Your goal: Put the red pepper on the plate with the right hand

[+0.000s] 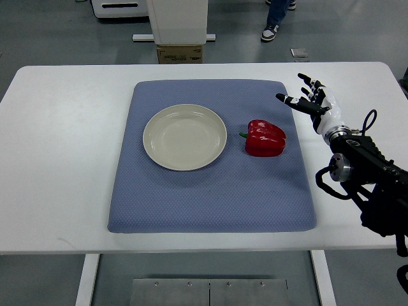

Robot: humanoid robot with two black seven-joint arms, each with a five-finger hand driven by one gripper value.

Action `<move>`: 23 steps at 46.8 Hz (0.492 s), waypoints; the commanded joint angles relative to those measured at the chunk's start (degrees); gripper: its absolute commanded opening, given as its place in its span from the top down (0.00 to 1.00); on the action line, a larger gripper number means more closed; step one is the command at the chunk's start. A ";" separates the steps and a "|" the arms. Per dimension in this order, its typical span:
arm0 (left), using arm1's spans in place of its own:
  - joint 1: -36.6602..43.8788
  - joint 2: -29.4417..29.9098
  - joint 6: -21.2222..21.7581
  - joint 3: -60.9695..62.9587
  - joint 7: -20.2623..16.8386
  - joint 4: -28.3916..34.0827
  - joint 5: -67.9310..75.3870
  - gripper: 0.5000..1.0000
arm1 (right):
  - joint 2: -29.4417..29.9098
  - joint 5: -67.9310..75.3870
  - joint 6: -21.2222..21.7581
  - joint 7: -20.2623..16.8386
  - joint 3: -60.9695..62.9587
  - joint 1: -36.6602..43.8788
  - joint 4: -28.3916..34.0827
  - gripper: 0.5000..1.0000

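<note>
A red pepper point(265, 138) with a green stem lies on its side on the blue mat point(210, 191), just right of the cream plate point(185, 136). The plate holds nothing. My right hand point(309, 99) hovers over the white table at the mat's right edge, behind and right of the pepper, apart from it. Its fingers are spread and hold nothing. The black forearm runs down to the right edge of the picture. The left arm does not show.
The white table point(57, 159) carries the mat. Beyond its far edge stand a white post with a cardboard box point(180, 53) and a person's feet point(274, 19) on the grey floor. A small grey object point(299, 53) lies on the floor.
</note>
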 commanded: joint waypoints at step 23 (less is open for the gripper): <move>0.07 0.00 0.08 -0.03 0.00 -0.01 -0.01 0.00 | 0.00 0.09 0.04 0.00 -0.08 0.01 0.04 0.00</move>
